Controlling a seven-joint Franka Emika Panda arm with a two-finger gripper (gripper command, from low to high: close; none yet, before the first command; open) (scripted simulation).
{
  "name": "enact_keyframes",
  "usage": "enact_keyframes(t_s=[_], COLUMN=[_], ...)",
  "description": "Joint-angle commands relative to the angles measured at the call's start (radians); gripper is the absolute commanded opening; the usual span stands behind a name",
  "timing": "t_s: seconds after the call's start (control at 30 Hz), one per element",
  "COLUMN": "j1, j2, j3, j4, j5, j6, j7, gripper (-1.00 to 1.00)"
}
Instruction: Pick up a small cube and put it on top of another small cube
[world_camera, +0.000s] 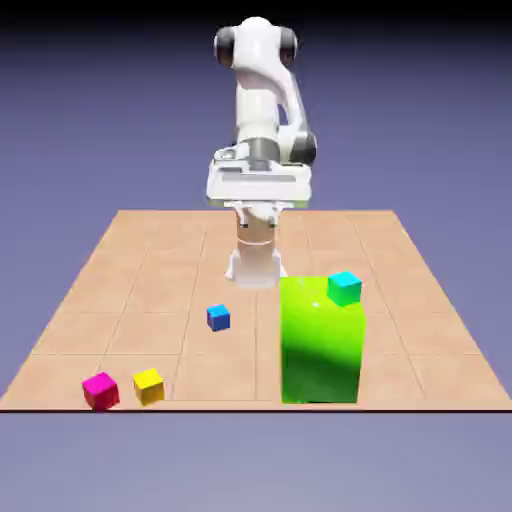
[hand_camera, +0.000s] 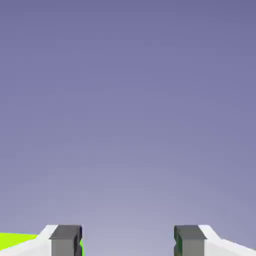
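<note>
Across the tan table (world_camera: 150, 260), the gripper (hand_camera: 128, 242), jaws spread and empty, should descend squarely over the magenta cube (world_camera: 100, 390), clear of the yellow cube (world_camera: 149, 386) beside it.

The arm (world_camera: 262, 110) is white with dark grey joint caps, and the gripper (hand_camera: 127, 241) has grey fingertips on white fingers. The table (world_camera: 150, 270) is tan, tiled in a grid of squares, against a plain blue-violet backdrop (world_camera: 430, 100). On it are a magenta-pink cube (world_camera: 100, 390), a yellow cube (world_camera: 148, 386), a blue cube (world_camera: 218, 318), and a cyan cube (world_camera: 344, 288) on a bright green block (world_camera: 320, 345).
</note>
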Motion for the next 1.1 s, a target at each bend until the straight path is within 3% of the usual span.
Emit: enact_keyframes(t_s=[0.0, 1.07], j1=[-0.007, -0.218], j2=[0.035, 1.110], j3=[-0.011, -0.334], j4=[0.027, 0.849], j5=[0.008, 0.240], j6=[-0.018, -0.558], j7=[-0.044, -1.374], gripper=[0.00, 0.00])
